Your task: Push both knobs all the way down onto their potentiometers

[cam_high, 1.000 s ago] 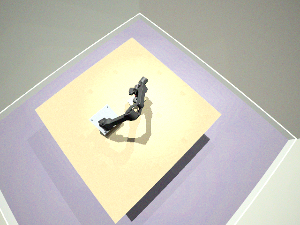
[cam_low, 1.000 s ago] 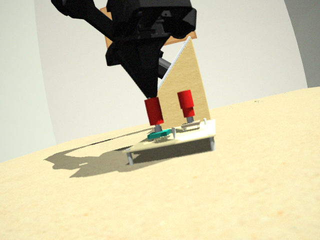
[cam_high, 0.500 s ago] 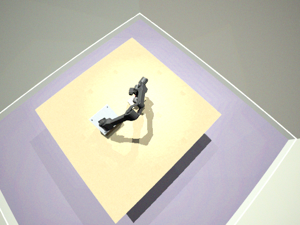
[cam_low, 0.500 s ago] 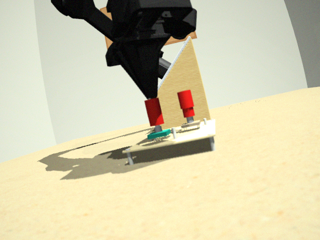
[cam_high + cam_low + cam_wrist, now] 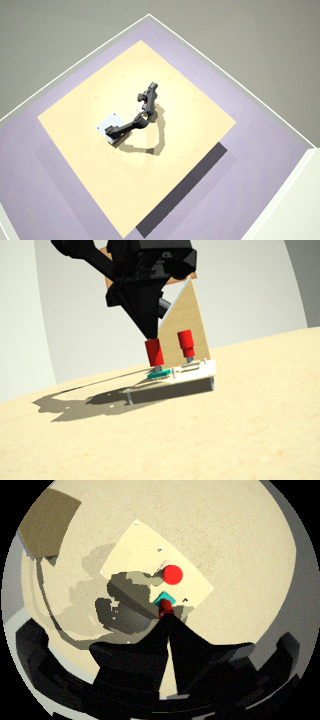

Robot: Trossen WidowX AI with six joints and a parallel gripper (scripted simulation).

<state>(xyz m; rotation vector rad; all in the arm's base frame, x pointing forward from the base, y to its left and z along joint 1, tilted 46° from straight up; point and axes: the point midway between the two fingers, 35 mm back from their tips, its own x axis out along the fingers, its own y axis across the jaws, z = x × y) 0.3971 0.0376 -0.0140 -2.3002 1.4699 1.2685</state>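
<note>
The circuit board (image 5: 191,376) (image 5: 130,545) stands on short legs. One red knob (image 5: 154,352) (image 5: 166,608) is on the shaft of the teal potentiometer (image 5: 159,374) (image 5: 164,599), with a short stretch of grey shaft showing below it. The other red knob (image 5: 185,339) (image 5: 173,575) stands on the shaft of the pale potentiometer (image 5: 190,365), also with grey shaft showing below. My gripper (image 5: 152,338) (image 5: 168,616) is shut and empty. Its closed tips are at the top of the knob on the teal potentiometer, touching or very nearly so.
A wedge-shaped stand with a wooden side (image 5: 184,317) (image 5: 52,522) and a pale sloping top (image 5: 113,121) stands behind the board in the exterior view. Small grey posts (image 5: 173,373) (image 5: 204,361) rise from the board near the potentiometers. The arm (image 5: 126,127) reaches over from the stand.
</note>
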